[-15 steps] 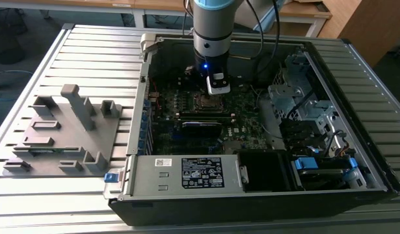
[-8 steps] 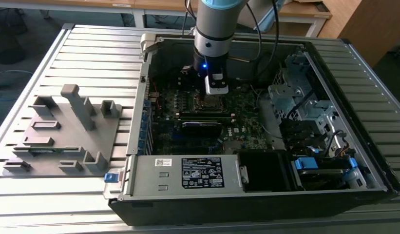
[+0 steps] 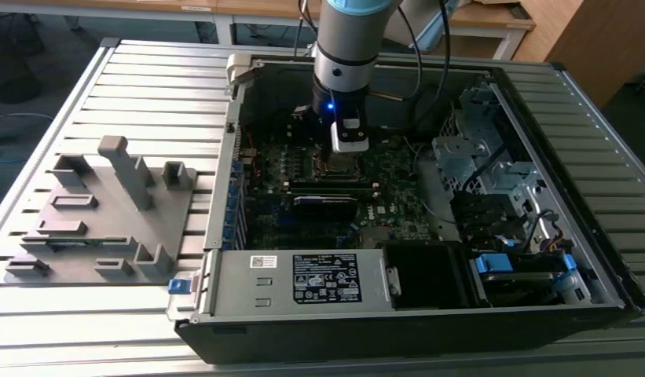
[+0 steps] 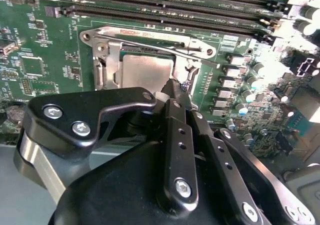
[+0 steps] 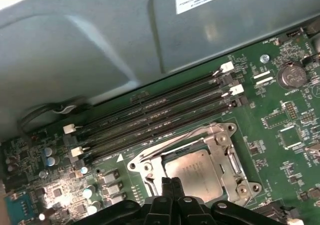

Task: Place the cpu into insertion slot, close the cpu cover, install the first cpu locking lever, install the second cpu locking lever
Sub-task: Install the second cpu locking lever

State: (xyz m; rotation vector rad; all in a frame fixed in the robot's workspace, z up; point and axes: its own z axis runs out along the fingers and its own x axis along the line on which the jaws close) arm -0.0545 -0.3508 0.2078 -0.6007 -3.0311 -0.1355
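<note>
So I've got the arm reaching down into the open computer case (image 3: pixel 427 314), which lies on its side on the slatted table (image 3: pixel 112 71) with the motherboard (image 3: pixel 301 212) flat in its floor. In both wrist views the cpu (image 5: pixel 195 172) is already sitting in the insertion slot (image 4: pixel 102 72), dull silver top facing up, flat and square to the socket, so there's no real long axis to speak of; its edges run parallel with the memory slots (image 5: pixel 155 117) next door. The cpu cover (image 5: pixel 222 147) looks folded down around the chip, framing it, and a thin locking lever (image 4: pixel 170 47) runs along the side nearest the memory slots. The gripper (image 5: pixel 171 184) hovers right at the chip's edge, fingers (image 4: pixel 176 97) pinched together with nothing between them, tips just off the chip's corner. In the exterior view, the grey fixture block (image 3: pixel 102 212) sits at about 9 o'clock from the case, well apart.
</note>
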